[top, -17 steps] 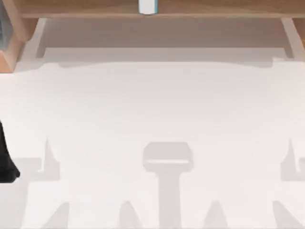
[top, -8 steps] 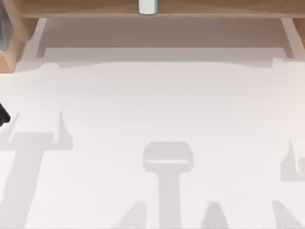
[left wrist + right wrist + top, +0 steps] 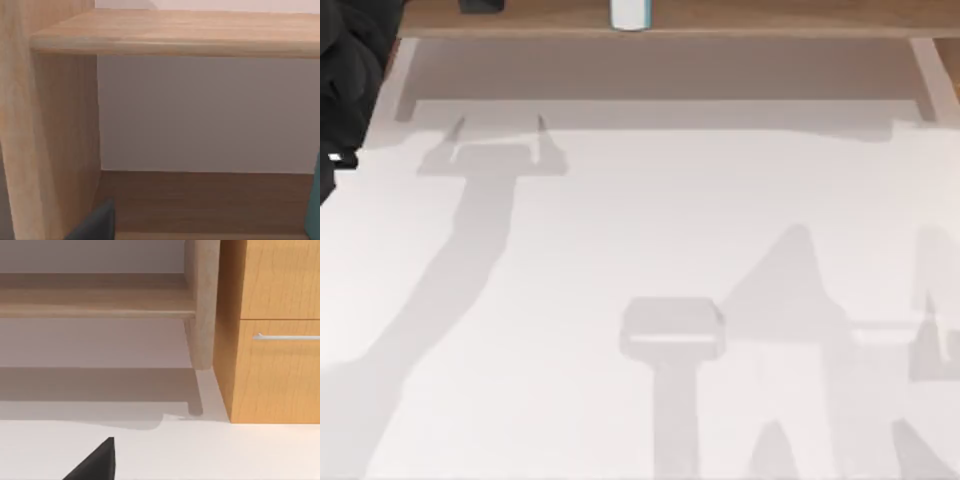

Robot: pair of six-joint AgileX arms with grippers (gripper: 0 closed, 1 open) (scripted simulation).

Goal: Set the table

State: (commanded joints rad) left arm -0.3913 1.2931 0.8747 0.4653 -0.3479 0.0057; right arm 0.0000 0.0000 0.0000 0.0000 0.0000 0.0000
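Observation:
The table (image 3: 640,230) is a broad white top with only shadows on it. My left arm (image 3: 350,60) is a black mass at the far left corner, beside the wooden shelf (image 3: 740,18). Its shadow (image 3: 495,150) shows two prongs standing apart, with nothing between them. In the left wrist view a dark fingertip (image 3: 95,225) points into the shelf's lower bay (image 3: 200,200). A black part of my right gripper (image 3: 95,462) hangs over the table (image 3: 225,450) near the shelf's right end.
A white cylinder with a blue band (image 3: 630,12) stands on the shelf at the back centre. A small dark part of my left gripper reaches over the shelf further left. A wooden drawer unit (image 3: 275,340) with a metal handle (image 3: 287,337) stands at the right.
My left arm has swung from the left edge of the table to the far left corner, and its shadow moved up to the shelf. A new broad shadow has appeared at the right front.

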